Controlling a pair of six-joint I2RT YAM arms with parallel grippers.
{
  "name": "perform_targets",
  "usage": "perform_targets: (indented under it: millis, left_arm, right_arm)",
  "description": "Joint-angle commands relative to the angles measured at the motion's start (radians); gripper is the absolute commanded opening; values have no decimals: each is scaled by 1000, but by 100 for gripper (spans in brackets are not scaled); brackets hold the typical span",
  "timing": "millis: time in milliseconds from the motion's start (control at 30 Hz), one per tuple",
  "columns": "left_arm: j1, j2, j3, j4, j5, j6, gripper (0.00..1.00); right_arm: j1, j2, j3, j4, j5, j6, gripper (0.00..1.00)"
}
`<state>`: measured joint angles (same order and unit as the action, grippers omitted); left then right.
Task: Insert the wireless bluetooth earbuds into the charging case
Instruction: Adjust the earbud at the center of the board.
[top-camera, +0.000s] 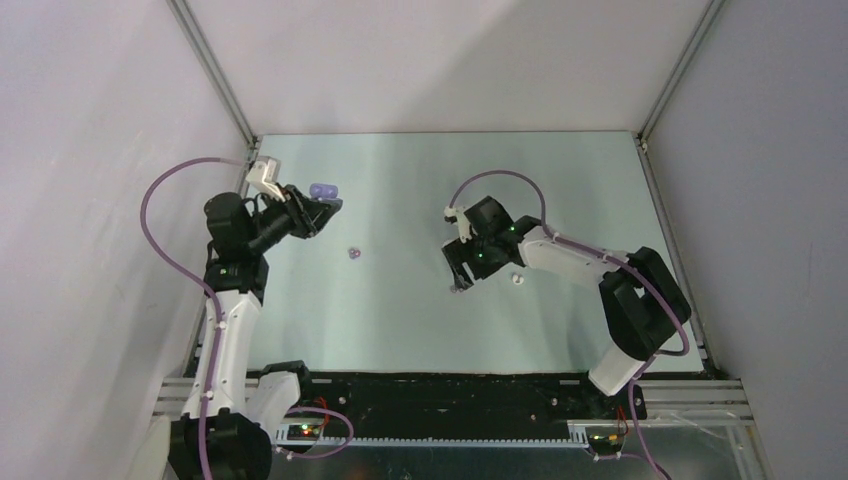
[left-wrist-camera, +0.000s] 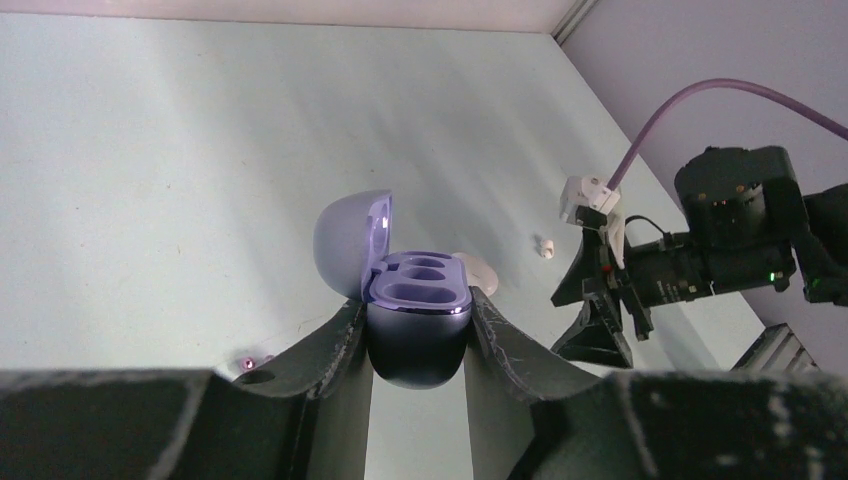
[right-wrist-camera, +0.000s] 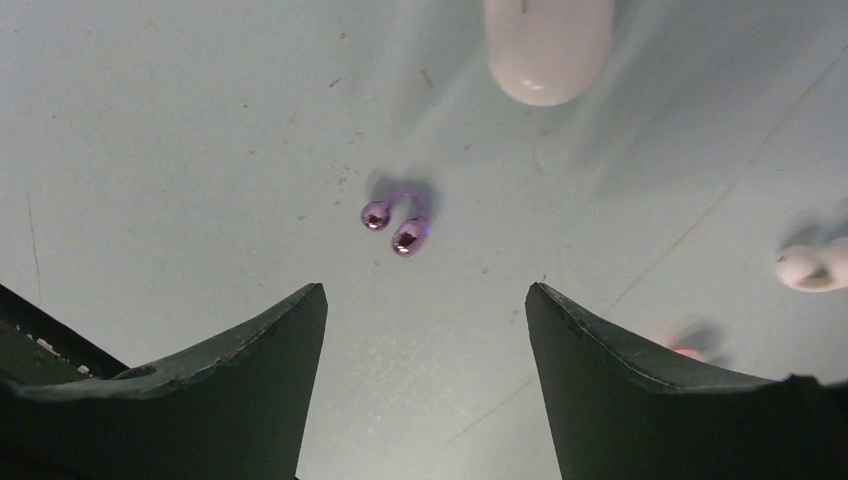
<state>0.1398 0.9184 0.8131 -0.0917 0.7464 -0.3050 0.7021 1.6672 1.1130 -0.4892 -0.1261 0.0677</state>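
My left gripper (left-wrist-camera: 416, 312) is shut on a lilac charging case (left-wrist-camera: 418, 300) and holds it above the table. Its lid is open and its two sockets are empty. It also shows in the top view (top-camera: 323, 190) at the gripper (top-camera: 320, 205). My right gripper (right-wrist-camera: 425, 290) is open and empty, low over the table (top-camera: 459, 282). A tiny purple C-shaped piece (right-wrist-camera: 397, 225) lies just ahead of its jaws. A glossy white pill-shaped case (right-wrist-camera: 548, 50) lies beyond it, also seen in the left wrist view (left-wrist-camera: 480, 270). One white earbud (right-wrist-camera: 812, 268) lies to the right (top-camera: 517, 279).
A small purple piece (top-camera: 352, 253) lies on the pale green table (top-camera: 400, 330) between the two arms; it shows low in the left wrist view (left-wrist-camera: 250, 362). Grey walls with metal posts (top-camera: 215, 70) close in the back and sides.
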Motion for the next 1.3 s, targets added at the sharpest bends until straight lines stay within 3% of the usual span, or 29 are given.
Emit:
perform_targets:
  millis: [0, 100, 200, 367, 500, 733, 1267]
  left_arm:
    - [-11, 5, 71, -8, 5, 45, 0]
    - [-11, 7, 87, -29, 1, 80, 0]
    - [-12, 2, 89, -49, -1, 96, 0]
    - [-12, -15, 84, -107, 3, 163, 0]
    - [-11, -26, 83, -155, 1, 215, 0]
    - [-11, -49, 89, -204, -13, 258, 0]
    - [-11, -65, 82, -207, -28, 271, 0]
  right_arm:
    - [-34, -19, 26, -66, -203, -150, 78]
    - [-75, -21, 45, -88, -356, -266, 75]
    - [-99, 25, 111, -173, -514, -580, 61]
    - [-157, 141, 263, -302, -583, -865, 43]
    - [-165, 295, 402, -436, -610, -1042, 39]
    - [-145, 450, 596, -563, -574, -1085, 36]
    - [-59, 473, 528, -540, -381, -1144, 42]
